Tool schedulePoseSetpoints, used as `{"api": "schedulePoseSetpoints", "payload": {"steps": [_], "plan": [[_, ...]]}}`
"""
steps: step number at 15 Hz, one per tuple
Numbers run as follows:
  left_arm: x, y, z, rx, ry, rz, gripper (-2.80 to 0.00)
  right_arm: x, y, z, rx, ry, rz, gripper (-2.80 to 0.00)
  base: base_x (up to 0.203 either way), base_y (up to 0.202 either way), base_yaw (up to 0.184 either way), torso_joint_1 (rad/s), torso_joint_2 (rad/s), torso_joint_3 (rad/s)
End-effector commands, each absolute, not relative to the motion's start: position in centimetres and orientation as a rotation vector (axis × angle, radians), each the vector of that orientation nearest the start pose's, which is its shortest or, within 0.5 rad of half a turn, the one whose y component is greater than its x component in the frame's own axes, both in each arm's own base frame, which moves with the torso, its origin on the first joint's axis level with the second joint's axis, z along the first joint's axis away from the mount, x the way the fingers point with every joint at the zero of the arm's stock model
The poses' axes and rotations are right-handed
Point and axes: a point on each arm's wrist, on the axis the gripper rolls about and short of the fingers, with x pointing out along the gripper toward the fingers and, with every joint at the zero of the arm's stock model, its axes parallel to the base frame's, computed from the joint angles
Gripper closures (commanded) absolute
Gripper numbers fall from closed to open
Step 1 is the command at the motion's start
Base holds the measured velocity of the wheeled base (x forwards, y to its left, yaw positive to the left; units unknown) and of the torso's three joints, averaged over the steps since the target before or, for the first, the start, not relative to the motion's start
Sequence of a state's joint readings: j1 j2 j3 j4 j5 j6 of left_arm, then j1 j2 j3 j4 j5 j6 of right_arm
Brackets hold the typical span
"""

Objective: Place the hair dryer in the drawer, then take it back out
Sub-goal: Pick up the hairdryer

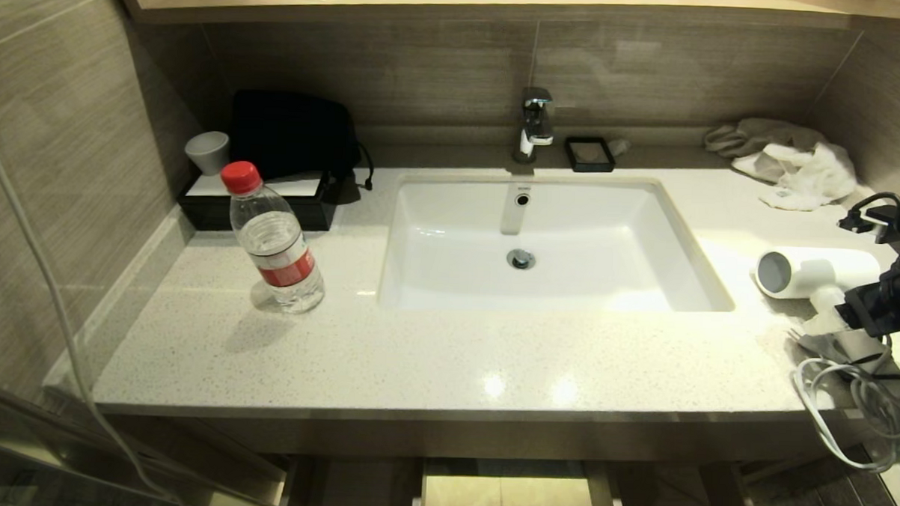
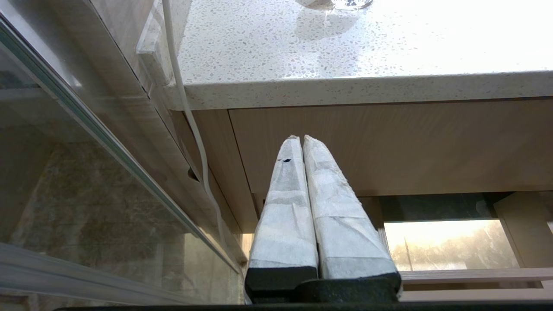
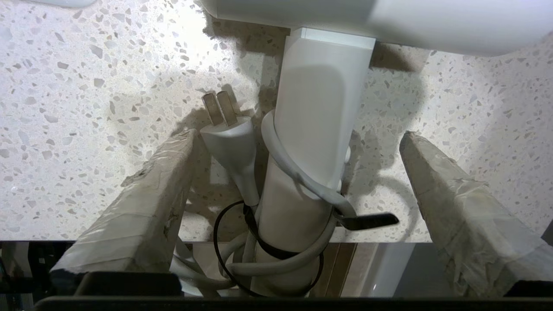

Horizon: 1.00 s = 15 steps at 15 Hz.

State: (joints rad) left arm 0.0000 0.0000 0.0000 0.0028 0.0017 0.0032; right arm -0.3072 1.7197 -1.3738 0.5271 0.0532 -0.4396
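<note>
Hair dryer on counter; right pincer spread, astride handle.

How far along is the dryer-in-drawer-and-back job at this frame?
Cannot tell which phase. The hair dryer lies on the countertop right of the sink. The right gripper stands open astride its handle, gripping nothing. The left gripper is parked, shut, below the counter. The drawer appears open.
</note>
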Motion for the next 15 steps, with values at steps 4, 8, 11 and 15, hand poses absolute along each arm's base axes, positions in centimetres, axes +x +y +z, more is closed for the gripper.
{"api": "schedulePoseSetpoints", "payload": {"steps": [4, 8, 11, 15], "plan": [[-2.3, 0.0, 7.5, 0.003, 0.002, 0.002, 0.00, 29.8, -9.3, 21.9, -0.252, 0.909, -0.040, -2.80, 0.000, 0.000, 0.000, 0.000, 0.00, 0.000], [-2.3, 0.0, 7.5, 0.003, 0.002, 0.002, 0.00, 31.0, -9.7, 21.9, -0.233, 0.873, -0.063, -2.80, 0.000, 0.000, 0.000, 0.000, 0.00, 0.000], [-2.3, 0.0, 7.5, 0.003, 0.003, 0.002, 0.00, 31.8, -10.0, 22.0, -0.222, 0.861, -0.071, -2.80, 0.000, 0.000, 0.000, 0.000, 0.00, 0.000], [-2.3, 0.0, 7.5, 0.003, 0.003, 0.002, 0.00, 32.9, -10.3, 21.1, -0.215, 0.869, -0.073, -2.80, 0.000, 0.000, 0.000, 0.000, 0.00, 0.000]]}}
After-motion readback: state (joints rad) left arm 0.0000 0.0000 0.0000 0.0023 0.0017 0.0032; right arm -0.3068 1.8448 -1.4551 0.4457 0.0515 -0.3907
